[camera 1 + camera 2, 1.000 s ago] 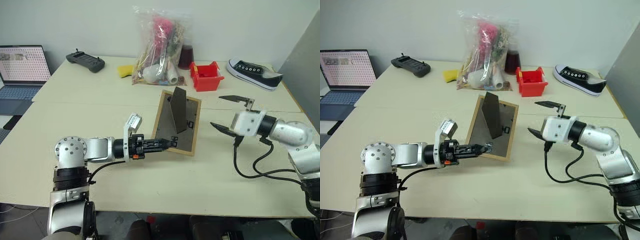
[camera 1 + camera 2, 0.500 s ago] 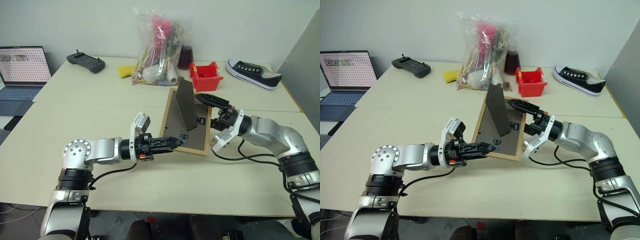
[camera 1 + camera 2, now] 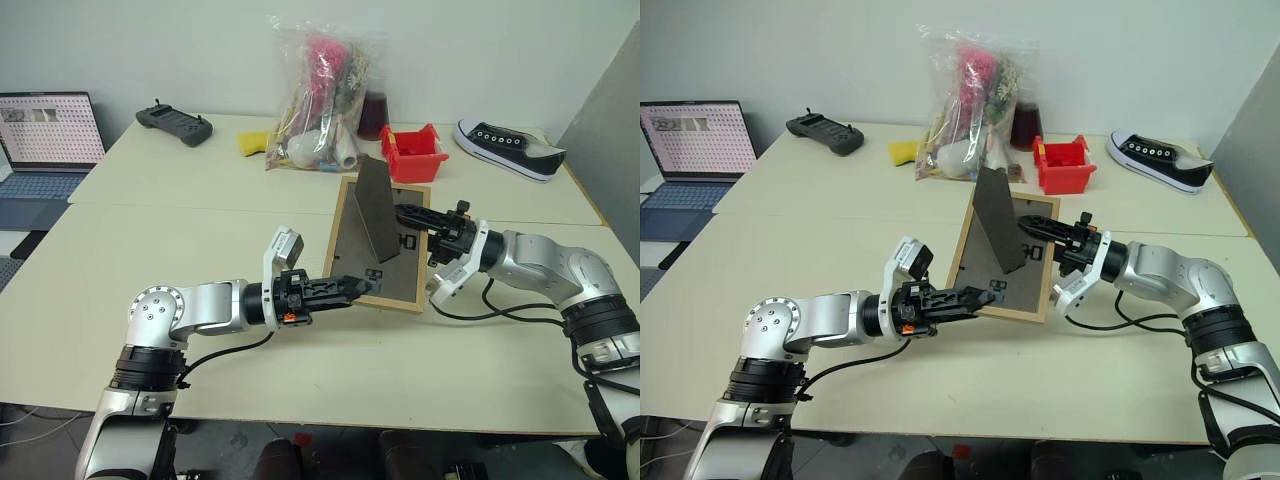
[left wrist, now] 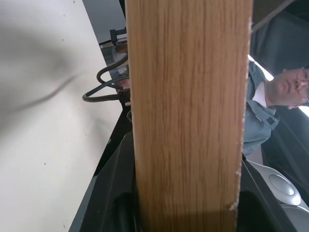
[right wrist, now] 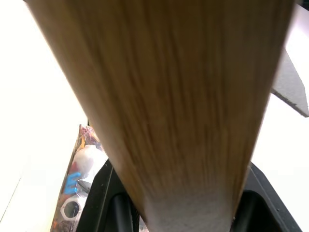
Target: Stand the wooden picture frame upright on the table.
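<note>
The wooden picture frame [image 3: 392,272] is held tilted over the table [image 3: 200,225], dark back panel toward me and its stand [image 3: 374,208] sticking out. My left gripper [image 3: 352,287] is shut on the frame's lower left corner, and the left wrist view shows the light-wood edge [image 4: 186,111] between its fingers. My right gripper [image 3: 415,217] reaches in from the right and is shut on the frame's right edge, with wood [image 5: 169,96] between its fingers in the right wrist view. The picture side is turned away from me. I cannot tell whether the lower edge touches the table.
At the back stand a stuffed plastic bag [image 3: 318,95], a red bin [image 3: 412,152], a dark jar [image 3: 373,112] and a yellow object [image 3: 250,142]. A black shoe [image 3: 508,146] lies back right, a controller [image 3: 172,123] back left, a laptop [image 3: 45,140] far left.
My right arm swung in from the right and its fingers closed on the frame's right edge. The left gripper carried the frame a little to the right and tilted it more upright.
</note>
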